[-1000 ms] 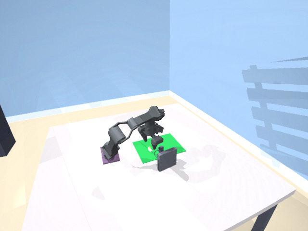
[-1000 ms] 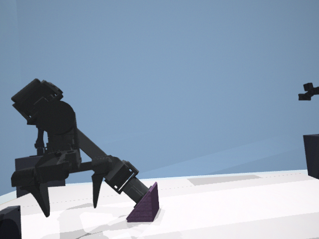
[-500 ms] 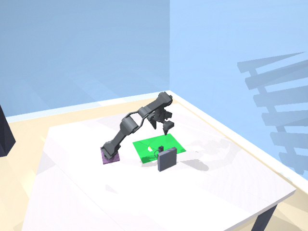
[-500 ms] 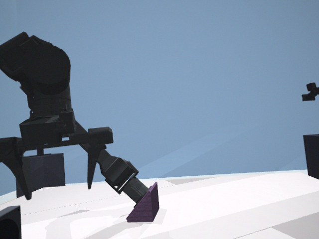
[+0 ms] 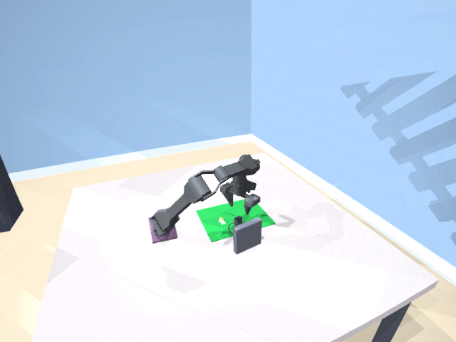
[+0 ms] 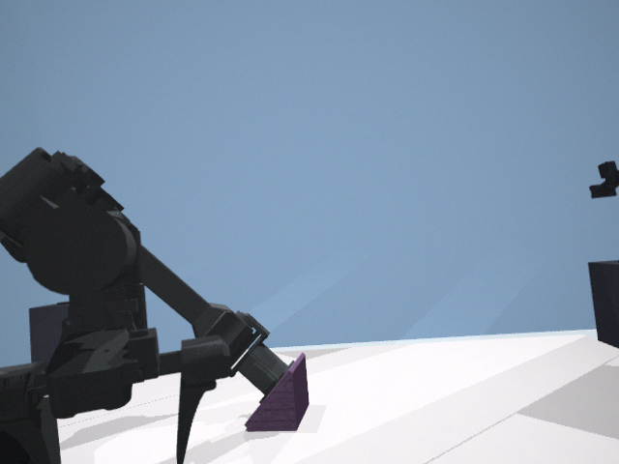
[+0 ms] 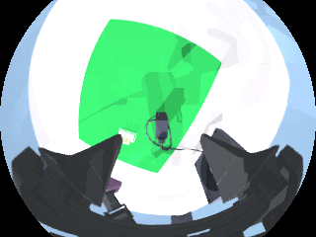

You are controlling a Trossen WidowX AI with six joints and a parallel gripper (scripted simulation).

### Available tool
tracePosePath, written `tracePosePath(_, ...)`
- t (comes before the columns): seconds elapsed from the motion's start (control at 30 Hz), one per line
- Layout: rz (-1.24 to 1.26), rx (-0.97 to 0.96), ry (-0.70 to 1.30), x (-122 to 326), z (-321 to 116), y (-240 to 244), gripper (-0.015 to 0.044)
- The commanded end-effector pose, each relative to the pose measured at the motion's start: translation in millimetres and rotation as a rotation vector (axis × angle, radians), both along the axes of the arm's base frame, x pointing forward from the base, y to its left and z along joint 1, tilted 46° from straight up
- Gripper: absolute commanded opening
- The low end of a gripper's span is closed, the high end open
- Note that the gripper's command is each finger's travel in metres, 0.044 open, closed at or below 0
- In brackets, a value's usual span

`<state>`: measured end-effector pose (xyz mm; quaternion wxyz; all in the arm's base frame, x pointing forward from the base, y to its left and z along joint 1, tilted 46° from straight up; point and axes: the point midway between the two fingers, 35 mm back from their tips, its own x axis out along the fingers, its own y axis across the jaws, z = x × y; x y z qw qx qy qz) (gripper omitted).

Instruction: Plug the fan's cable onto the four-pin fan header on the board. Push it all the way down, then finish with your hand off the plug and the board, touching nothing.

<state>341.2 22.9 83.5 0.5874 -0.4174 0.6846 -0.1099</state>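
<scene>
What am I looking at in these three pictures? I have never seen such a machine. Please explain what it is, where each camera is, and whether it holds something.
It is a dark robot arm with several joints, fixed to a purple base on a white table. At its end is a gripper, two pointed fingers that can pinch things.

The first picture looks down from high up and far away. The second is a low side view, very close to the arm. The third comes from a camera on the wrist, looking down between the fingers.

On the table lies a green board carrying a small pale header. Near it a dark plug sits on the board, its thin cable running towards a grey fan standing upright.

The gripper is open above the board and holds nothing.
</scene>
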Motion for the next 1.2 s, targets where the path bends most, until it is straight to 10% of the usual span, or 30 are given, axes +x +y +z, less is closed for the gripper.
tracePosePath(0.0,0.009,-0.013,0.009,-1,-10,-10,0.0440)
tracePosePath(1.17,0.010,-0.015,0.008,1,-44,-45,0.0440)
